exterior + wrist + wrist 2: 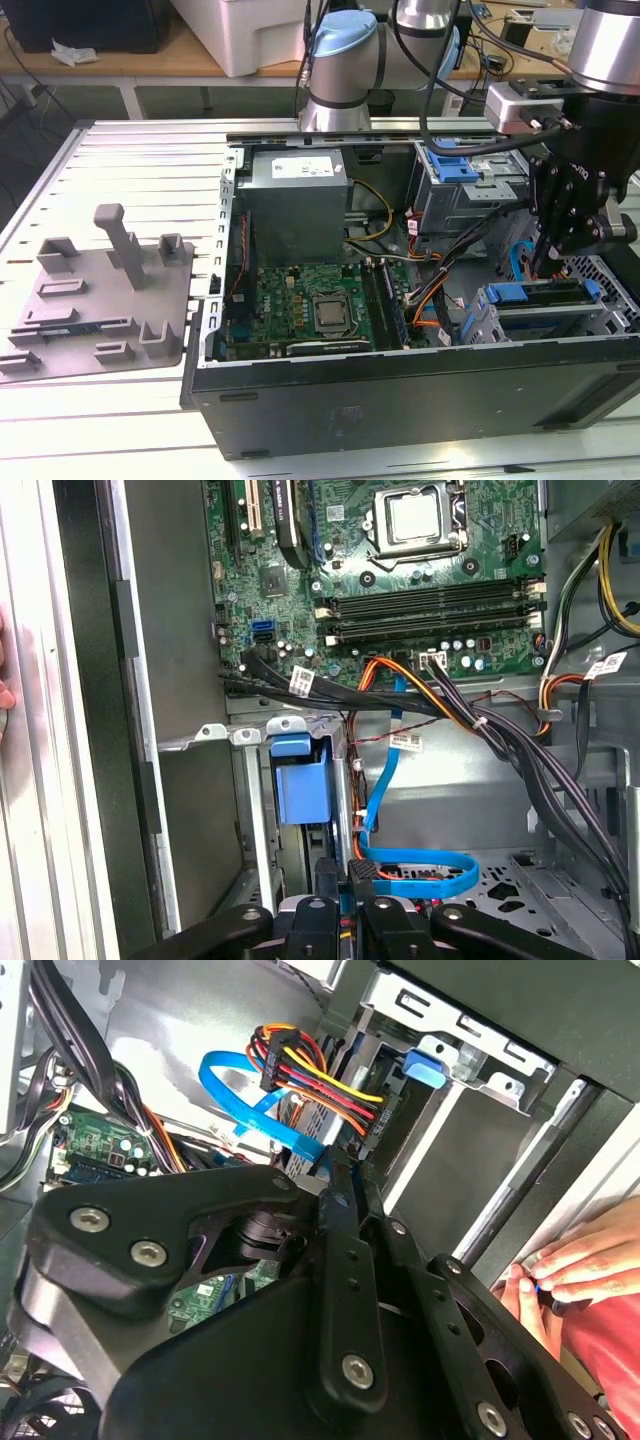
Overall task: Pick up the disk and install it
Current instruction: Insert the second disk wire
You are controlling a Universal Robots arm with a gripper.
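Note:
My gripper [548,262] hangs inside the open computer case [400,400], at the exterior view's right, just above a silver drive cage [560,325]. A blue carrier [540,294] lies slid into that cage; its blue handle [299,788] faces the motherboard. The disk's labelled metal face is hidden inside the cage. In both wrist views the black fingers [337,1260] stand close together, shut. Their tips [349,885] meet at the black plug of a blue data cable [425,875]; I cannot tell whether the plug is pinched. A multicoloured power cable [320,1075] ends beside them.
A second blue caddy [455,166] sits in the upper cage at the back. The motherboard [305,300], power supply [298,205] and loose cable bundles [520,750] crowd the case. A person's hands hold a small thing outside the case. A grey fixture [100,300] lies outside the case.

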